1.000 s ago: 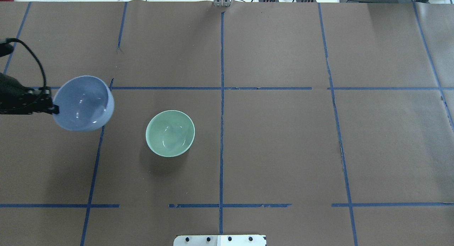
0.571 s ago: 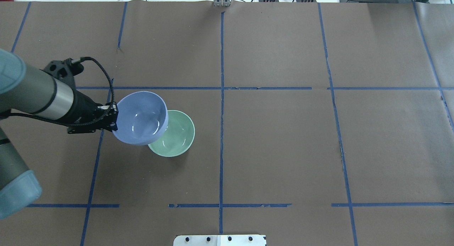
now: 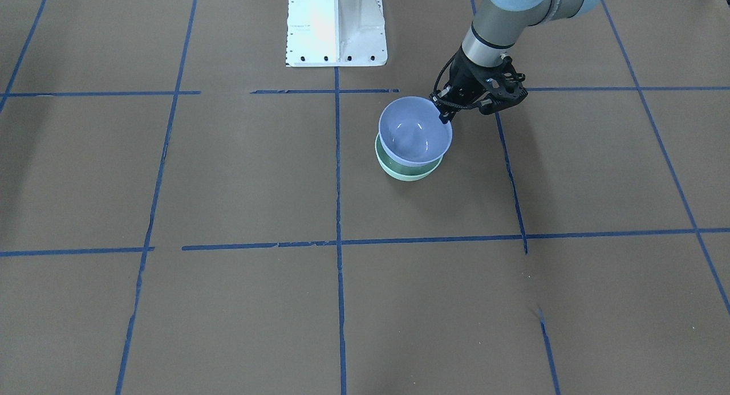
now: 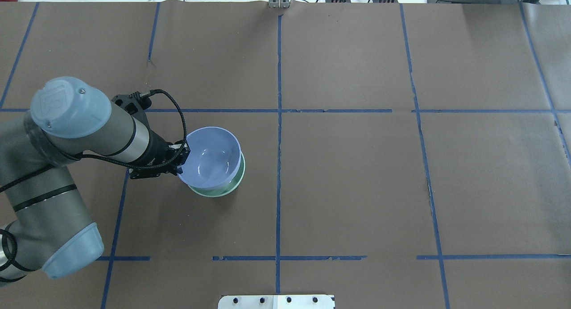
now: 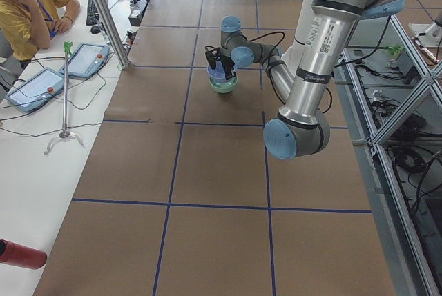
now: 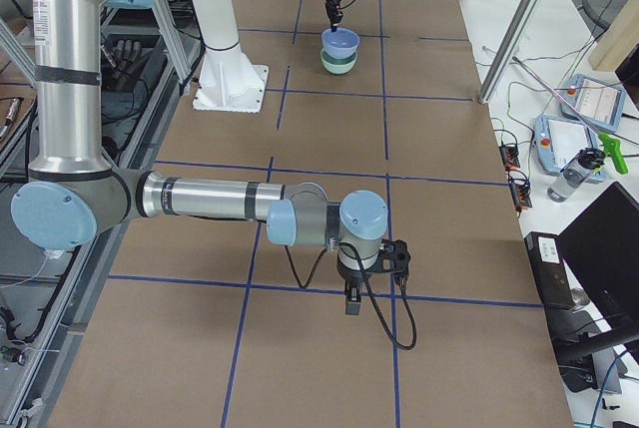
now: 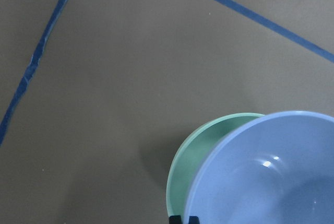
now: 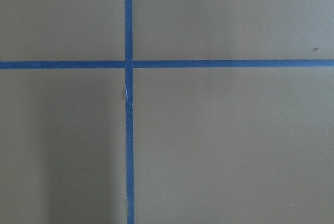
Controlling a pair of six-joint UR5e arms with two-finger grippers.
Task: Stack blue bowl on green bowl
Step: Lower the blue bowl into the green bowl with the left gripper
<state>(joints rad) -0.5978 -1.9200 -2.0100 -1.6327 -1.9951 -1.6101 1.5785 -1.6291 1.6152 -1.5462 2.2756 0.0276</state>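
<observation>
Two glossy, deep, round bowls of equal size were found nearly concentric: the blue bowl was pinched by its rim in the left gripper, over the green bowl and slightly offset, presumably for lowering into a nest. Contact between them could not be judged; the right gripper was open.

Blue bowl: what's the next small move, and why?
Probably lower it straight down. The left end effector holds the blue bowl by its rim above the green bowl, roughly centred over it, and seemingly not yet fully seated.
</observation>
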